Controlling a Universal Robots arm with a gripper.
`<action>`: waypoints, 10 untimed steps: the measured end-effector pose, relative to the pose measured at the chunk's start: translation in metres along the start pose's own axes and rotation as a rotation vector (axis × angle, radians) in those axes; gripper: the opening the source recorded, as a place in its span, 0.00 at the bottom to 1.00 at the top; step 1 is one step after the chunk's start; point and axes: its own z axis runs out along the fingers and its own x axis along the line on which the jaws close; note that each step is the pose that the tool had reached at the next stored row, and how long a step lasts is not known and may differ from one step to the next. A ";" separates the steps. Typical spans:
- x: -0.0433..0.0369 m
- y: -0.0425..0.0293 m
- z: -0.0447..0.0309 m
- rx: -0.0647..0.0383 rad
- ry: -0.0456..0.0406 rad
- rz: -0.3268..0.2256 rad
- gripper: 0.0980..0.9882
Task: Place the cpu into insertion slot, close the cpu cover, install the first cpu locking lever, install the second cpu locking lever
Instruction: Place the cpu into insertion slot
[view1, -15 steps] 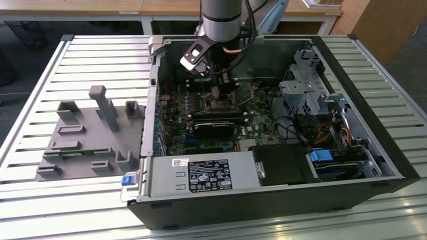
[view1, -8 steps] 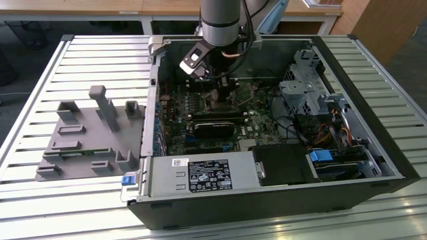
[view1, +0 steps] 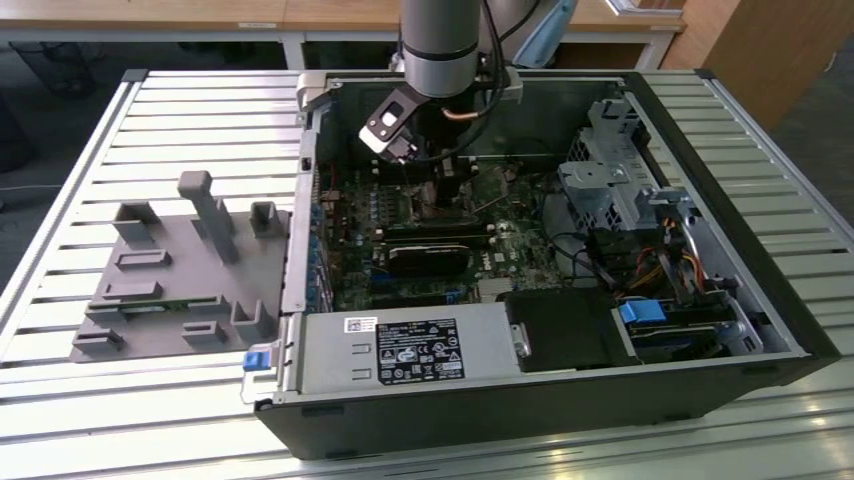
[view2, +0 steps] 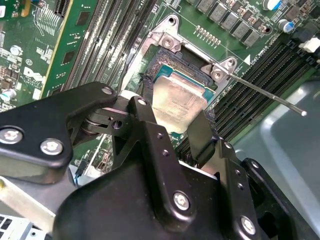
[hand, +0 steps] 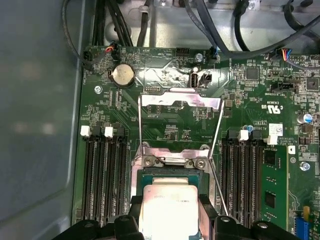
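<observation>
the small flat square cpu with a dull silver-grey top (hand: 170, 202) sits over the dark square insertion slot (hand: 150, 175), apparently not fully seated. the black end effector (view2: 172, 112) is closed to the chip's width, a finger on each of two opposite edges. the risk, as i judge it, is a skewed or tilted descent: a corner landing first could scrape the socket contacts, and a loose pinch could let the chip slip. in the first wrist view the thin silvery cpu cover (hand: 180, 100) stands swung open beyond the slot, wire levers beside it. the second wrist view adds one thin steel lever (view2: 265, 92) angled well away. the exterior view places the work inside the open black computer case (view1: 534, 420) on the slatted metal desk (view1: 134, 400).
</observation>
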 end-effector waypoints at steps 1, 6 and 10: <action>0.0000 -0.0001 0.0006 0.000 -0.0001 0.001 0.48; 0.0000 -0.0014 0.0032 0.000 -0.0007 0.009 0.48; -0.0001 -0.0018 0.0069 0.000 -0.0008 0.010 0.48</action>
